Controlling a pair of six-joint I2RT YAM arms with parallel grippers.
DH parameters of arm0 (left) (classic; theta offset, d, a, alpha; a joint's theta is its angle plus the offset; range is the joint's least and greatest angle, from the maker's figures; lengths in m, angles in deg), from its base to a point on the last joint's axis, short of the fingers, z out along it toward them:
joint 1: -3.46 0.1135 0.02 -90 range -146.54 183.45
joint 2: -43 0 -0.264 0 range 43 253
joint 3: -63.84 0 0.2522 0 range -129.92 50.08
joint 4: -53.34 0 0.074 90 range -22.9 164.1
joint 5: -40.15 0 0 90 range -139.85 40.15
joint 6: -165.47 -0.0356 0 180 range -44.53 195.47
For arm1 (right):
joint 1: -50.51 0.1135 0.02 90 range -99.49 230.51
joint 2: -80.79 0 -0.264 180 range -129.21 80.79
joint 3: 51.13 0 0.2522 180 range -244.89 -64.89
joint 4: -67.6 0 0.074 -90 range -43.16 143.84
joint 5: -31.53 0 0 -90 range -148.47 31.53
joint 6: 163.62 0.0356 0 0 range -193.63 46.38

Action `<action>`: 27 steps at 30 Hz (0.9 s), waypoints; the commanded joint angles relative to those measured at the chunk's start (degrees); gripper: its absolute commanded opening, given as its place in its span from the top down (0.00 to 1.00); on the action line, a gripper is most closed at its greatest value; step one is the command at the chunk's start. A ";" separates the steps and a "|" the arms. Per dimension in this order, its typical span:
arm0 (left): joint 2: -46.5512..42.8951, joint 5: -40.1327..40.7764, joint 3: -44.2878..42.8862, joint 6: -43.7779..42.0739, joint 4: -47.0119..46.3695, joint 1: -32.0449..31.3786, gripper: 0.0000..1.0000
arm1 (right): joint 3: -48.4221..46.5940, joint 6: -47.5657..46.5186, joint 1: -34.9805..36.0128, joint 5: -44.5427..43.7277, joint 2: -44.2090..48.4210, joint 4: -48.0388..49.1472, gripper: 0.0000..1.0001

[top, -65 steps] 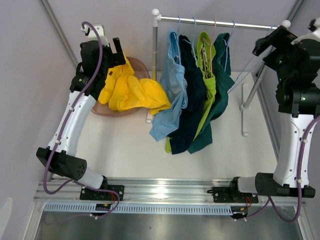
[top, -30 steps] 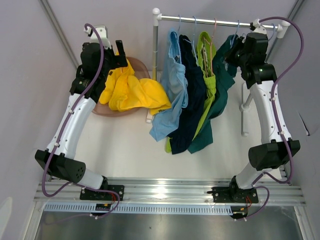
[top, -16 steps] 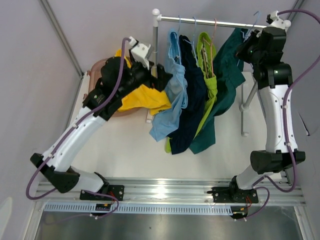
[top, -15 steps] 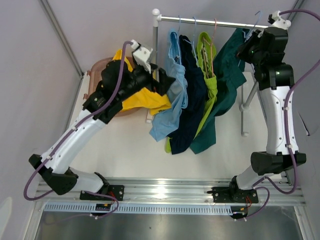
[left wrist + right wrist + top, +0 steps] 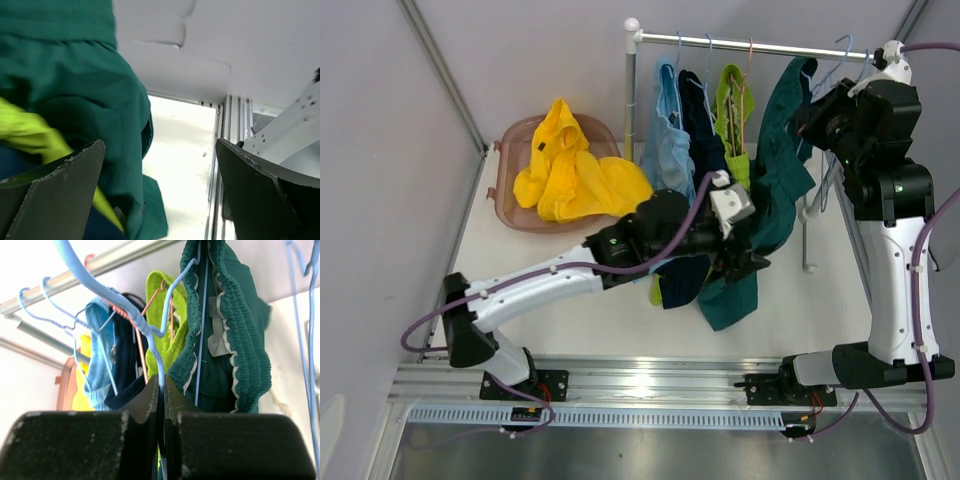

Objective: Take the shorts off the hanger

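**Right gripper pinches the hanger, left gripper spread at the teal shorts**

The right gripper (image 5: pixel 161 384) is pressed together on the wire of a light blue hanger (image 5: pixel 122 304), up near the rail (image 5: pixel 750 45). The dark teal shorts (image 5: pixel 782 170) hang on that hanger, their gathered waistband looped over the wire just beside the closed fingers. In the overhead view they drape down from the right gripper (image 5: pixel 807 118) towards the bench (image 5: pixel 570 290).

The left arm reaches across the bench to the lower part of the teal shorts. The left gripper (image 5: pixel 738 265) sits against the cloth there, and the left wrist camera shows its fingers (image 5: pixel 55 200) spread wide. Teal cloth (image 5: pixel 75 100) fills the left part of the gap; whether the fingers touch it cannot be told.

Three more pairs hang on the rail to the left of the teal pair:

- light blue shorts (image 5: pixel 665 150), nearest the post
- navy shorts (image 5: pixel 696 120), next along
- lime green shorts (image 5: pixel 735 105), beside the teal pair

The bright yellow shorts (image 5: pixel 570 175) lie off the rail, heaped in a brownish basin (image 5: pixel 508 190) at the far left of the bench.
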 commanded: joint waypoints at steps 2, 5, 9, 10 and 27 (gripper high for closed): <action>6.21 3.62 -5.28 -2.80 -5.63 -2.09 0.01 | 1.26 2.32 0.43 1.57 4.03 2.43 1.00; 9.56 4.84 -9.31 -2.90 -4.76 -2.70 0.01 | 1.36 2.23 0.43 1.92 4.91 1.38 1.00; 13.69 7.66 -12.14 -2.82 -2.91 -3.06 0.03 | 1.00 2.15 0.43 2.10 5.79 0.33 1.00; 14.66 8.18 -12.58 -2.73 -3.00 -3.06 0.08 | 1.09 2.15 0.51 2.19 6.14 0.15 1.00; -7.04 20.48 27.48 6.66 -12.57 -19.05 1.00 | -13.23 1.09 -10.03 9.04 -4.92 -3.18 1.00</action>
